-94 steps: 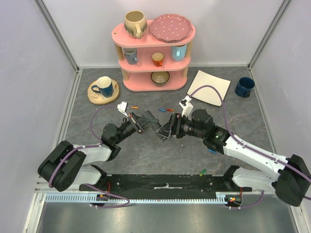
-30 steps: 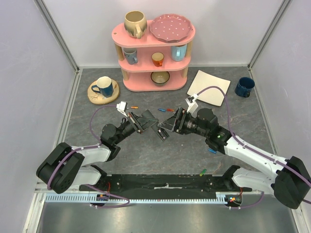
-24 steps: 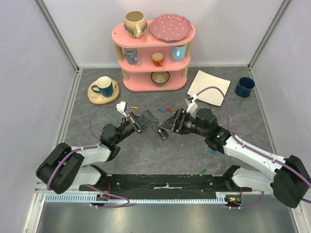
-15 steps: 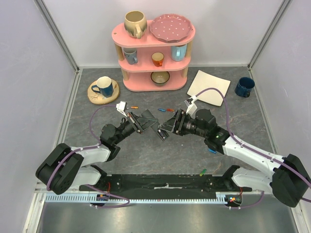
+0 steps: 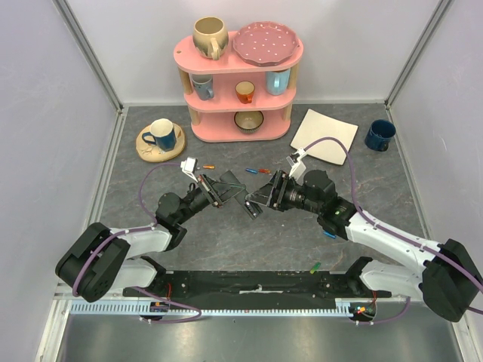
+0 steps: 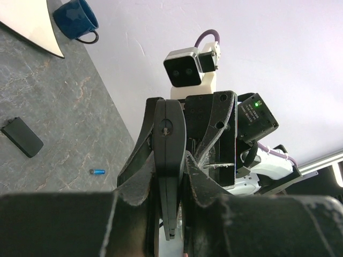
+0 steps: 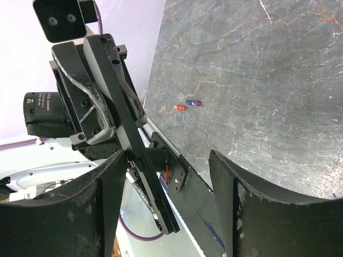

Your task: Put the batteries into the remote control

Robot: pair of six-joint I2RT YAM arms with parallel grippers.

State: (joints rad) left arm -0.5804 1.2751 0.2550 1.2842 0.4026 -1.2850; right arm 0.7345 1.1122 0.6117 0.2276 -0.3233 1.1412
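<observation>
My left gripper (image 5: 229,185) is shut on the remote control (image 6: 169,155), a slim black bar seen edge-on between its fingers, held above the table. My right gripper (image 5: 256,199) faces it with its jaws wide open. The remote's free end (image 7: 140,176) lies between them, close to one finger (image 7: 110,182). Loose batteries lie on the table: an orange one (image 5: 209,167), a blue one (image 5: 251,171) and a red one (image 5: 264,171) behind the grippers, another blue one (image 5: 326,234) under the right arm and a green one (image 5: 315,266) at the near edge.
A small flat black rectangle (image 6: 22,137) lies on the table. A pink shelf (image 5: 240,83) with cups and a plate stands at the back. A mug on a coaster (image 5: 160,136) is back left. A white square plate (image 5: 324,136) and a blue mug (image 5: 379,134) are back right.
Compared with three seconds ago, my right gripper has moved a little further from the near edge, beside the left gripper. Over the last second nothing visibly moves.
</observation>
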